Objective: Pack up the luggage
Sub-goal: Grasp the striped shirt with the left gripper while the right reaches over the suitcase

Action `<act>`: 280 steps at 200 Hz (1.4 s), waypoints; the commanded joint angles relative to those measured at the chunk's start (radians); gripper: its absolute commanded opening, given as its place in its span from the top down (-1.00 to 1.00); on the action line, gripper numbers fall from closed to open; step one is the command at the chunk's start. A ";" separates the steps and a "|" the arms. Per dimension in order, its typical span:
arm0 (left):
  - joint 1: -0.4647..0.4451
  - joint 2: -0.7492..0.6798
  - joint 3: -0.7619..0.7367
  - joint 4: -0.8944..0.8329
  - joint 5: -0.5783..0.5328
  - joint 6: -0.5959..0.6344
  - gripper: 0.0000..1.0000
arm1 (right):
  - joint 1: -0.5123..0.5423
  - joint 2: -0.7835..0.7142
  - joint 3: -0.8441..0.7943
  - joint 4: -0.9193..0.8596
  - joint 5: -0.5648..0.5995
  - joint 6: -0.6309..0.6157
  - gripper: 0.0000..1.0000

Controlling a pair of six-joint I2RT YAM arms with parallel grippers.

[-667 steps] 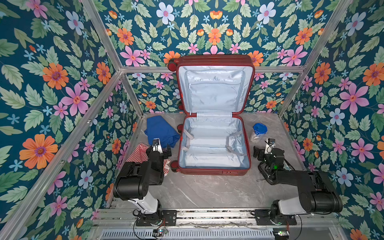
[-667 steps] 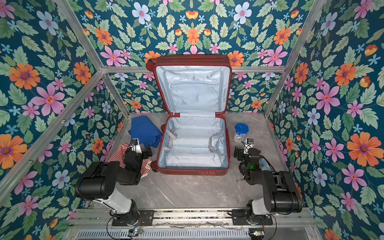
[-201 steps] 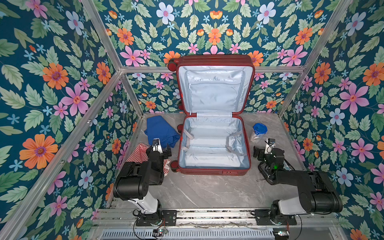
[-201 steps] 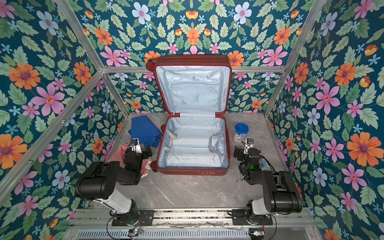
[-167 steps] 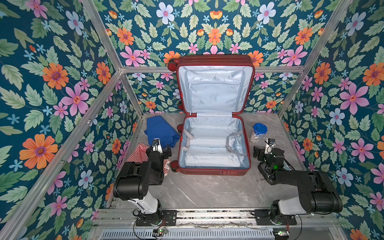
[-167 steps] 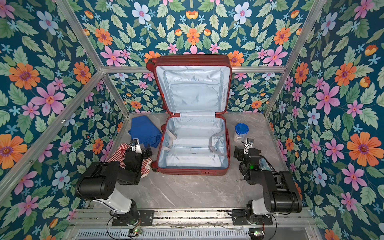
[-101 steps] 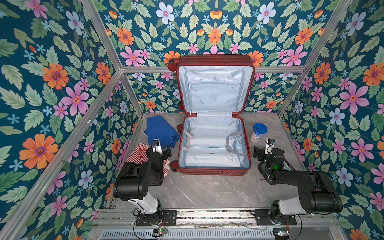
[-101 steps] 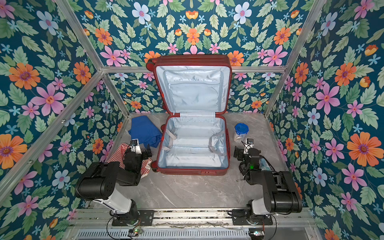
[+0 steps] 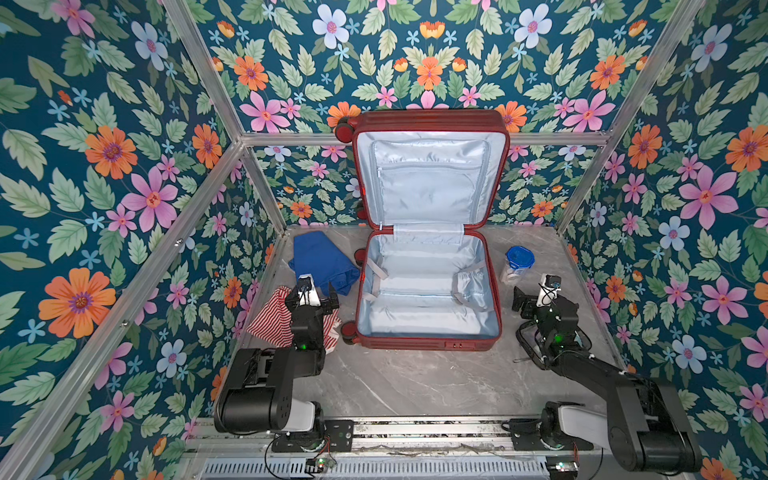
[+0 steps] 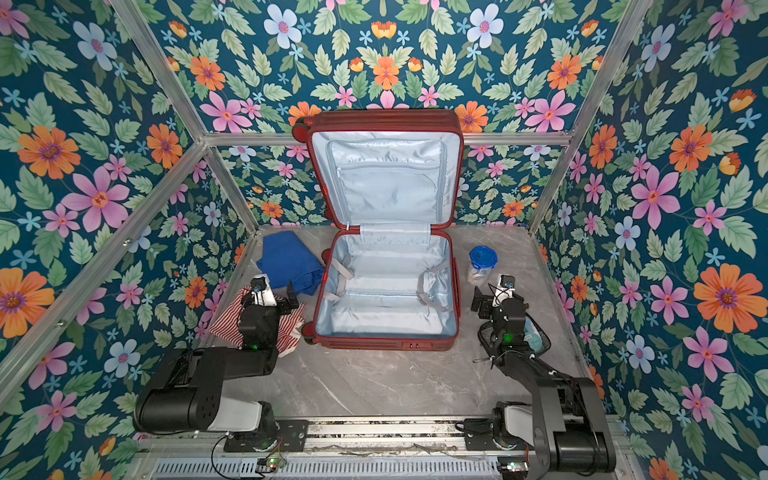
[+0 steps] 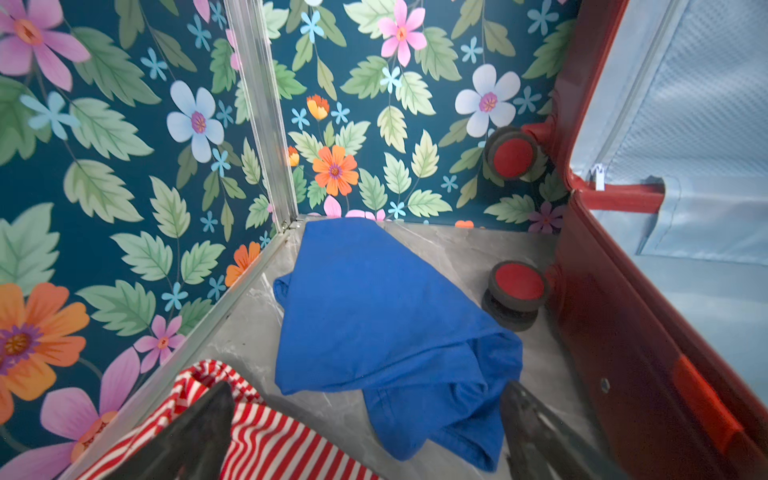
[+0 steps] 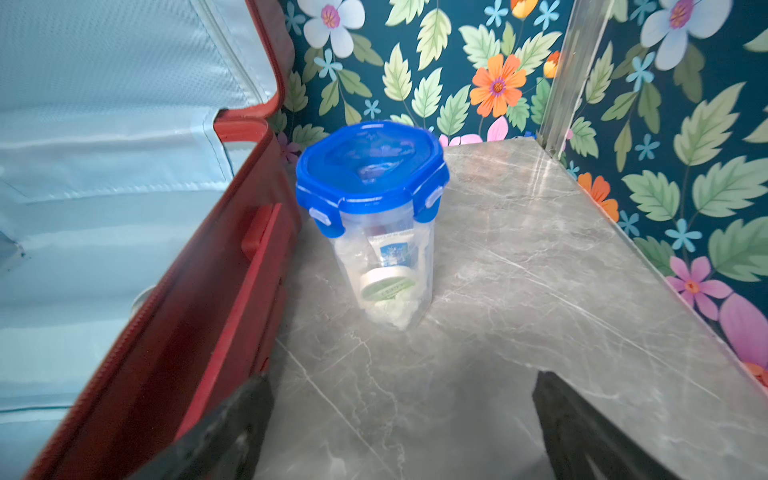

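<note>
Wide open down the middle: the luggage (image 9: 428, 344) lies with its lower half bare, only loose straps (image 9: 376, 270) at the sides. Its raised lid (image 9: 430, 183) walls off the far end. The left lane is tight: blue cloth (image 9: 322, 262) and striped cloth (image 9: 270, 318) fill the gap to the left wall (image 9: 249, 266), and casters (image 11: 517, 286) poke in. On the right, a blue-lidded jar (image 9: 517, 264) stands just beside the shell. The table (image 9: 415, 382) is bare right of it and along the near edge.

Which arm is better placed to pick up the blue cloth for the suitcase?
Left. The left gripper is open with the blue cloth just ahead of it, on the same side of the suitcase. The right gripper sits across the open suitcase, facing the blue-lidded jar.
</note>
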 commanded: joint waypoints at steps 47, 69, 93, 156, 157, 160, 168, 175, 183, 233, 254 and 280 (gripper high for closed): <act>-0.001 -0.251 0.139 -0.430 -0.037 -0.206 -1.00 | -0.002 -0.347 0.118 -0.627 0.243 0.315 -0.99; 0.000 -0.337 0.229 -0.707 -0.038 -0.339 -1.00 | -0.002 -0.393 0.233 -0.931 0.285 0.439 -0.99; 0.000 -0.408 0.286 -0.916 -0.028 -0.460 -1.00 | -0.001 -0.406 0.353 -1.135 0.137 0.485 -0.99; 0.020 -0.384 0.435 -1.357 0.048 -0.675 -0.92 | 0.026 -0.324 0.492 -1.188 -0.427 0.555 -0.47; 0.021 -0.382 0.436 -1.361 0.049 -0.677 -0.91 | 0.030 -0.321 0.495 -1.189 -0.429 0.557 -0.47; 0.024 -0.376 0.438 -1.377 0.050 -0.686 -0.90 | 0.043 -0.314 0.502 -1.192 -0.432 0.558 -0.47; 0.030 -0.364 0.436 -1.410 0.054 -0.714 -0.88 | 0.087 -0.294 0.518 -1.198 -0.419 0.558 -0.47; 0.039 -0.360 0.426 -1.430 0.058 -0.740 -0.87 | 0.131 -0.282 0.537 -1.206 -0.403 0.555 -0.48; 0.055 -0.361 0.408 -1.442 0.074 -0.770 -0.85 | 0.181 -0.269 0.552 -1.209 -0.386 0.552 -0.51; 0.139 -0.394 0.290 -1.495 0.150 -0.861 -0.69 | 0.563 -0.111 0.679 -1.188 -0.240 0.538 -0.64; 0.139 -0.391 0.252 -1.506 0.186 -0.872 -0.54 | 0.718 0.013 0.767 -1.170 -0.205 0.524 -0.63; 0.140 -0.413 0.220 -1.544 0.170 -0.890 -0.47 | 0.856 0.163 0.881 -1.143 -0.197 0.513 -0.62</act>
